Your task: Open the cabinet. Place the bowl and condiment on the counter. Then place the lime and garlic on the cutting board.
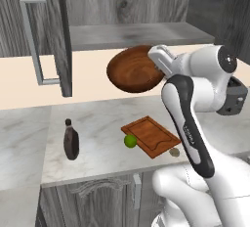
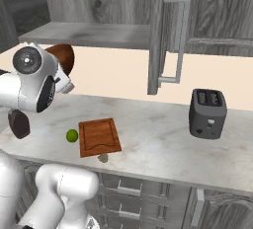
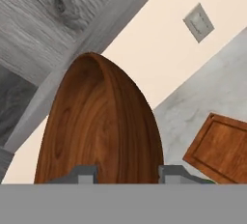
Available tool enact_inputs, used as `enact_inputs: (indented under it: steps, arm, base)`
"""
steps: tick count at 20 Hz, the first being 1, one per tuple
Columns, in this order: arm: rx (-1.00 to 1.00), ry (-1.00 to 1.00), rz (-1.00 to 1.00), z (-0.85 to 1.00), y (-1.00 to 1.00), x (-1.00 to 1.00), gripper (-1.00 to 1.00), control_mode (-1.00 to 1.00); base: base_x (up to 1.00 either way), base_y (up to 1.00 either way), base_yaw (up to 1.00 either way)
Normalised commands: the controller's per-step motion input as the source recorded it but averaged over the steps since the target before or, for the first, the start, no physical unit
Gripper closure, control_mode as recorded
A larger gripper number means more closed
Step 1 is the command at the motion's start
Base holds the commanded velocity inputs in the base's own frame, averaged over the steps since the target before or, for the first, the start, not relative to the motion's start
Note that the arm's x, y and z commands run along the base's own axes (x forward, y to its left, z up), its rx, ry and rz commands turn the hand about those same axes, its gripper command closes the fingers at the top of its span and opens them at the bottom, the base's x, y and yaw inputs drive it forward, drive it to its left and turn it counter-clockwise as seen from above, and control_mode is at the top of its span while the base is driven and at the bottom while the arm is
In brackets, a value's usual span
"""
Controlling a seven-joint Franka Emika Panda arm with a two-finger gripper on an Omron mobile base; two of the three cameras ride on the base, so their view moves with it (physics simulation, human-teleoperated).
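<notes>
Gripping bowl [image 1: 133, 72] by its rim, pincer [image 1: 157, 64] closed on it, held tilted in air above bench [image 1: 102, 123] below cabinet [image 1: 49, 40]; looks rigid, glossy, likely slippery, so rim hold seems marginal.

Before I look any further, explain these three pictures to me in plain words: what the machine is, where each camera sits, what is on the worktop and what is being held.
It is a white robot arm on a base that drives, in a rendered kitchen. Two cameras ride behind the arm, left and right; the third sits on the hand and looks along its gripper.

The gripper holds a reddish-brown bowl in the air, tipped on edge, below the open cabinet; the jaws stand on either side of its rim.

On the marbled counter stand a dark condiment bottle and a toaster. A wooden cutting board lies there too, bare. The green lime sits at its edge, and the small pale garlic lies beside it, near the counter's front.
</notes>
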Motion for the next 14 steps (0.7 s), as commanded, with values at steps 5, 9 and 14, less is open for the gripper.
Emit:
enact_inputs:
  steps: [5,9,14]
  arm:
    - [0.00,0.13,-0.02,-0.38,-0.14,0.72,1.00,-1.00]
    - [0.00,0.17,0.00,-0.35,-0.34,0.64,1.00,-1.00]
    - [0.00,0.14,0.00,-0.33,-0.27,0.61,1.00,-1.00]
  base:
    - [0.00,0.00,0.00]
    - [0.00,0.00,0.00]
    - [0.00,0.00,0.00]
